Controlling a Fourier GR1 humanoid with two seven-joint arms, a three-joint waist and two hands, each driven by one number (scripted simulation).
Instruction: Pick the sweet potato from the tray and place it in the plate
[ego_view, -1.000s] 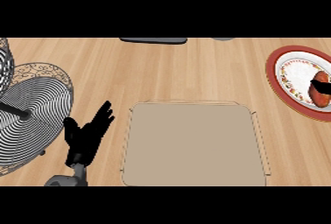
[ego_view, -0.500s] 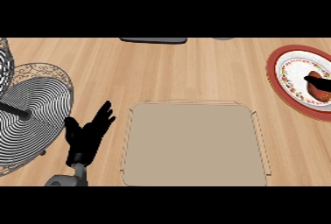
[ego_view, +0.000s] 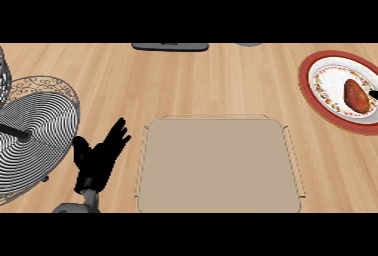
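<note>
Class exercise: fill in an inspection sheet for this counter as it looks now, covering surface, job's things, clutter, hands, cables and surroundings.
Surface: wooden counter, pale planks.
Job's things: sweet potato lies on the red-rimmed plate; tray is bare.
Clutter: striped round wire object at left; dark flat item and grey item at the far edge.
Hands: left hand open, resting beside the tray's left edge; right hand only a dark sliver at the view's right edge, state unclear.
Cables: nothing seen.
Surroundings: nothing seen beyond the counter.

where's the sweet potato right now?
In the head view, the sweet potato lies on the red-rimmed plate at the view's right edge, up and right of the tray.
</note>
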